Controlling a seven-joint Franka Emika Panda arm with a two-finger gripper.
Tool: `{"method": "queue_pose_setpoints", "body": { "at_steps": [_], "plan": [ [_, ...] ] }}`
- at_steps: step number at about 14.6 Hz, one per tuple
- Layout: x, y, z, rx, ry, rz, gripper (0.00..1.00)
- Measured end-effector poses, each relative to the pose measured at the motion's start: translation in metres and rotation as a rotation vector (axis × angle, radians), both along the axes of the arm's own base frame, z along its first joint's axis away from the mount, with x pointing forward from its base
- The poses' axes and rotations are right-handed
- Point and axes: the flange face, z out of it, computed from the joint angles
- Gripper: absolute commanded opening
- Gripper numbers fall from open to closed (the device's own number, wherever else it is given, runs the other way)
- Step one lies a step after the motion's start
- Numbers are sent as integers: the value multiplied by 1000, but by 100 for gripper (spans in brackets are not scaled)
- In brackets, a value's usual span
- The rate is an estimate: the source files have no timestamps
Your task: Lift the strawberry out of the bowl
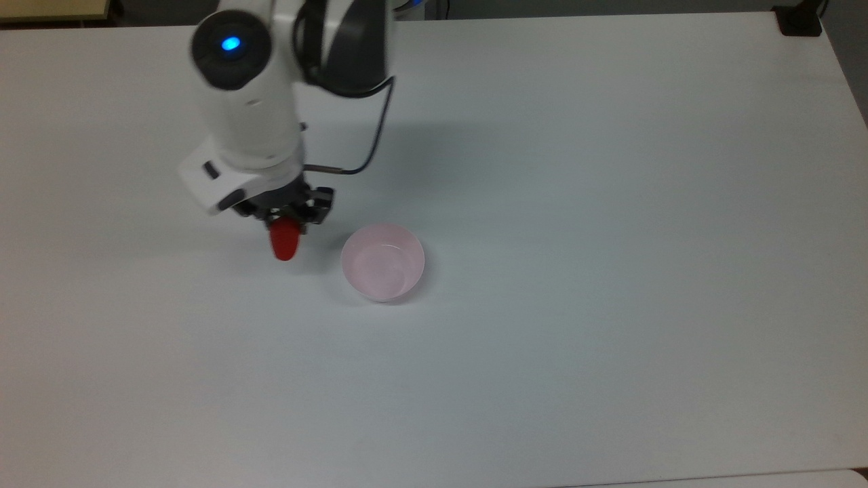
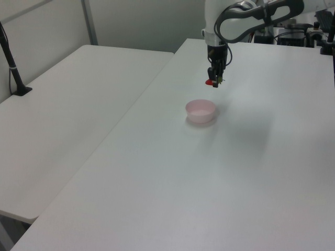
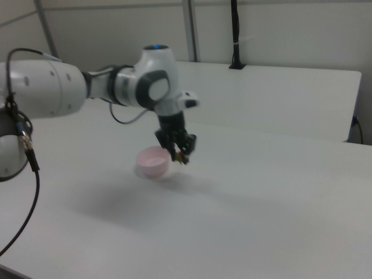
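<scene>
Strawberry [image 1: 285, 242] is lying on its side, pinched by the gripper [image 1: 287, 224], off to the top view's left of the bowl [image 1: 383, 262]; it's riding well above the table [image 1: 610, 203], probably so it's clearing the rim.

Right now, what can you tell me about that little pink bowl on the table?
The bowl is small, round and pale pink, with smooth plain sides that look like slightly see-through plastic. It stands upright on the white table with its mouth open upward, and nothing lies inside it. Nothing touches it but the table. In the top view, the gripper holds the strawberry off to the top view's left of the bowl, apart from its rim.
</scene>
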Motion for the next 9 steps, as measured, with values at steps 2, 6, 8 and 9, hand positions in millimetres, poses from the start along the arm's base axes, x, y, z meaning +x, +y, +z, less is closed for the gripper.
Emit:
{"method": "queue_pose_setpoints", "body": {
  "at_steps": [2,6,8,9],
  "plan": [
    [4,-45,-26,-13,-22,42,30],
    [7,-51,-49,-46,-22,72,82],
    [7,-49,-51,-50,-18,77,100],
    [7,-48,-51,-50,-17,80,100]
  ]
}}
